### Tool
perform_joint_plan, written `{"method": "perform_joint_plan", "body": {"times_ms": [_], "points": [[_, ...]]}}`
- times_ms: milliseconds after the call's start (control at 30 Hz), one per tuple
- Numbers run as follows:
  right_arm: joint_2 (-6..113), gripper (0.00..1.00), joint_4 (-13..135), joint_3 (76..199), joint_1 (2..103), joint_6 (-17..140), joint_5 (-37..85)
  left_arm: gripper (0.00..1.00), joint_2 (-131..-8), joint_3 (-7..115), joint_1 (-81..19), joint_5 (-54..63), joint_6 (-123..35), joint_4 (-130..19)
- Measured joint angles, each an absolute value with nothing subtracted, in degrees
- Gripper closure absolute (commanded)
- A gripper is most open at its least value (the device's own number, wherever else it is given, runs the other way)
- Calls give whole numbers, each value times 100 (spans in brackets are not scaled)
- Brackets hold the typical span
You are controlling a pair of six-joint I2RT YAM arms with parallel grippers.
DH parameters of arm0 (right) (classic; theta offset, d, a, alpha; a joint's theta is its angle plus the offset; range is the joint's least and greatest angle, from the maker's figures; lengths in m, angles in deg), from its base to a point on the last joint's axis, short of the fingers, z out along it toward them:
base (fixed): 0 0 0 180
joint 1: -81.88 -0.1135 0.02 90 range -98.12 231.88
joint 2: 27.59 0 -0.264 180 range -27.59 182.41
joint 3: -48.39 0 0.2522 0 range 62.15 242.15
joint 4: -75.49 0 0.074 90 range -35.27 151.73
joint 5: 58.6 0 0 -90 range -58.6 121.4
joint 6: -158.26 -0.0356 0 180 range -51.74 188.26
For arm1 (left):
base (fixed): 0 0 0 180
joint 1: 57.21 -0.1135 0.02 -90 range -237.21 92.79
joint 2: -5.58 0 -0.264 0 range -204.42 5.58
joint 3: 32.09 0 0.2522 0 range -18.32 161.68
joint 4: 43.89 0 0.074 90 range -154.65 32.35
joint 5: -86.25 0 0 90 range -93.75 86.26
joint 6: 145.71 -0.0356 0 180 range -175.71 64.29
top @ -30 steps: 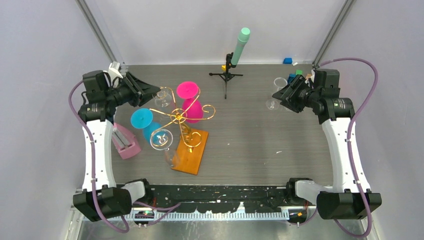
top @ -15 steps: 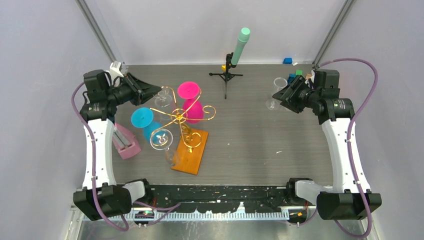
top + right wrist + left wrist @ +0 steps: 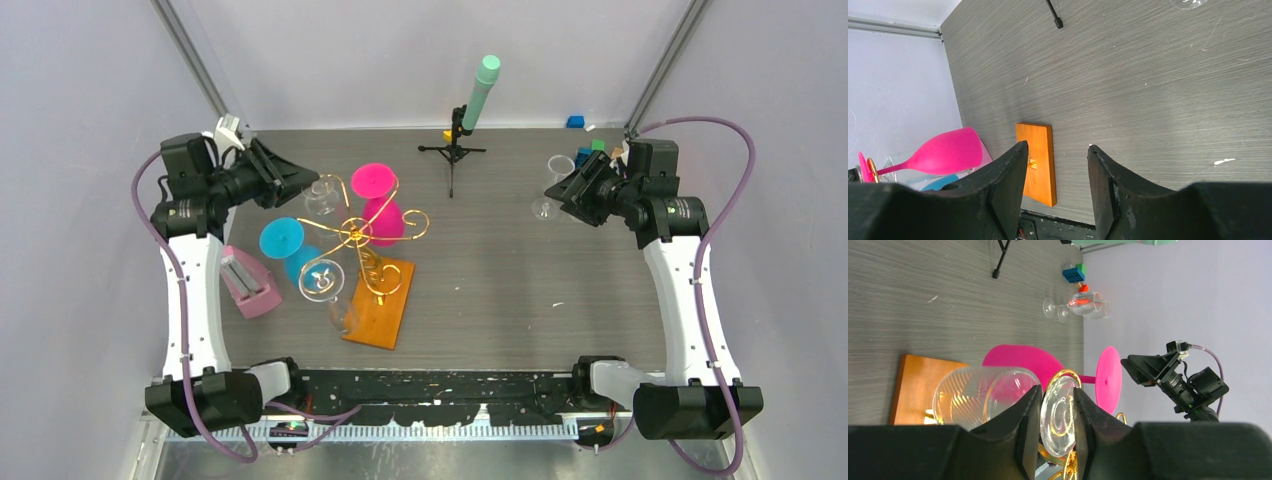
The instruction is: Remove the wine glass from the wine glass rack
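The wine glass (image 3: 321, 197) is hanging upside down on the wine glass rack (image 3: 356, 236). It is sitting on the curled gold arm that reaches toward ten o'clock from the central stem, as I'm looking down with the arm bases at six. Its round foot is sitting between the two black fingers (image 3: 1027, 415) of the left gripper (image 3: 1057, 392). The fingers are opening, so they are not clenching the glass by its foot. A gold wire curl is showing through the clear foot. The glass's long axis is running roughly up and down, with the foot on top at the wire and the bowl below. Its mouth is pointing down toward the orange base (image 3: 382, 305). The left gripper is reaching in from the glass's ten o'clock side.

On the other rack arms, a pink glass (image 3: 386, 221) is hanging at twelve o'clock of the stem and a blue glass (image 3: 283, 240) at nine. A second clear glass (image 3: 322, 279) is hanging at seven. The rack is standing at about nine o'clock from the middle of the table (image 3: 520, 290), with a pink block (image 3: 250, 283) lying at its eight o'clock.

The right gripper (image 3: 1057, 147) is hovering toward the table's two o'clock. Its fingers are spread apart, with tabletop and part of the orange base showing between them. An upright clear glass (image 3: 558, 166) is standing just beside it at its ten o'clock. A black tripod (image 3: 453, 152) carrying a mint-green cylinder is standing at the table's twelve o'clock edge.
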State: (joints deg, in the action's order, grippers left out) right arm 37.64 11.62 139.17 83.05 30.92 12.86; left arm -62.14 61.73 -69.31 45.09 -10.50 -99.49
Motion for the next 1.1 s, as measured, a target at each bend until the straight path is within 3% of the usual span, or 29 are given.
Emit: {"method": "perform_joint_plan", "body": {"times_ms": [233,633,900,1100], "points": [[3771,47,1165,13906,8305,3109,1288,50,-6201,6374,-6933,4389,-1443,-10078],[3996,47,1160,13908,8301,3240,1284,57,-6096,6501,-6935,4256,-1924,-10563],[3994,47,1160,13908,8272,3243,1284,74,-6096,6501,-6935,4234,-2027,-10697],[3991,47,1160,13908,8270,3240,1284,95,-6116,6702,-6933,4026,-2197,-10961]]}}
